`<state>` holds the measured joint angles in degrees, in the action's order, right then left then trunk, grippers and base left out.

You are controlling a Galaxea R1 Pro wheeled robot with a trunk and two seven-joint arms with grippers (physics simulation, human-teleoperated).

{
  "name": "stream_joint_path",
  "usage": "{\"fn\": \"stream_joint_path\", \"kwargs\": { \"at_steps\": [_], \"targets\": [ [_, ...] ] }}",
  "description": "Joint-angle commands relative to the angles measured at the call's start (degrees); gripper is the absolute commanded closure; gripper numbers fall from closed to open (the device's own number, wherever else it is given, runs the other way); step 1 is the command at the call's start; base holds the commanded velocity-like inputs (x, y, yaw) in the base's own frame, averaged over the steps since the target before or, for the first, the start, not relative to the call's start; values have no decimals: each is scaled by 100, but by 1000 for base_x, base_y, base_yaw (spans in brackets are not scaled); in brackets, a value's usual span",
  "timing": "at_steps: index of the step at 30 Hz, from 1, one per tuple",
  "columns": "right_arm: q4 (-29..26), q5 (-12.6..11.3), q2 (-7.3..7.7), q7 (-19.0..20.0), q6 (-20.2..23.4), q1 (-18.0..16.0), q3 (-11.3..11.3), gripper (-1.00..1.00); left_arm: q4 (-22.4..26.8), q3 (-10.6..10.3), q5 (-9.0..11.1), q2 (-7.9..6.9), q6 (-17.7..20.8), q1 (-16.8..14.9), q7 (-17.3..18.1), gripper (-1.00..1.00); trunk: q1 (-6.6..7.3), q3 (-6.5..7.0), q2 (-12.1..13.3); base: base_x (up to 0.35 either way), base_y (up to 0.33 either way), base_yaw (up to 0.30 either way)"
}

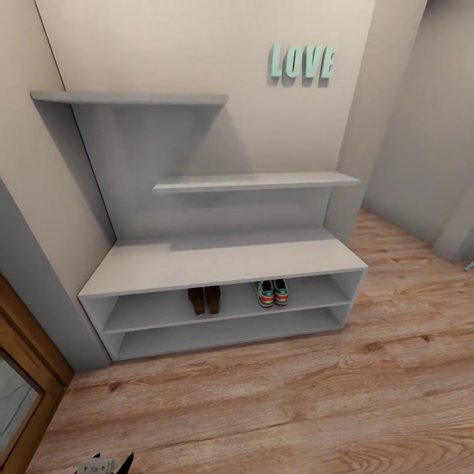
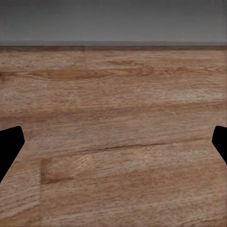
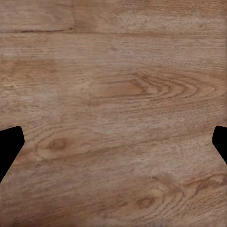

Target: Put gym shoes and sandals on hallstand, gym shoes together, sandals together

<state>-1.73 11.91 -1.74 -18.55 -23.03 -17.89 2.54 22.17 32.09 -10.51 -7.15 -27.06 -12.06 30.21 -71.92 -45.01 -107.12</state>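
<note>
The pale grey hallstand (image 1: 224, 260) stands against the wall ahead. In its upper open compartment the two dark-brown sandals (image 1: 205, 299) lie side by side, touching. To their right in the same compartment the two gym shoes (image 1: 272, 292) stand next to each other, heels with red-orange patches facing me. The corridor floor (image 1: 276, 395) in front of the rack is bare wood planks. My left gripper (image 2: 113, 146) is open over the floor, with nothing between its black fingertips (image 2: 9, 146). My right gripper (image 3: 113, 146) is open too, over bare planks (image 3: 113, 104).
Green LOVE letters (image 1: 303, 62) hang on the wall above the staggered shelves. A wooden door frame (image 1: 29, 395) stands at the left. A side passage opens at the right past a wall corner (image 1: 349, 197). A part of the robot (image 1: 105, 465) peeks in at the lower edge.
</note>
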Motion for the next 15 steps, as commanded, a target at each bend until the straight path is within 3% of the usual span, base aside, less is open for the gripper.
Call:
{"fn": "stream_joint_path", "kwargs": {
  "at_steps": [1, 15],
  "targets": [
    [6, 57, -2, -31, -8, -4, 27, -100, -3, 49, -56, 3, -29, -6, 28, -100, 1, -5, -2, 0, 0, 0],
    [6, 57, -16, -27, -8, -4, 27, -100, -2, 56, -49, 3, -28, -6, 28, -100, 1, -5, -2, 0, 0, 0]
  ]
}}
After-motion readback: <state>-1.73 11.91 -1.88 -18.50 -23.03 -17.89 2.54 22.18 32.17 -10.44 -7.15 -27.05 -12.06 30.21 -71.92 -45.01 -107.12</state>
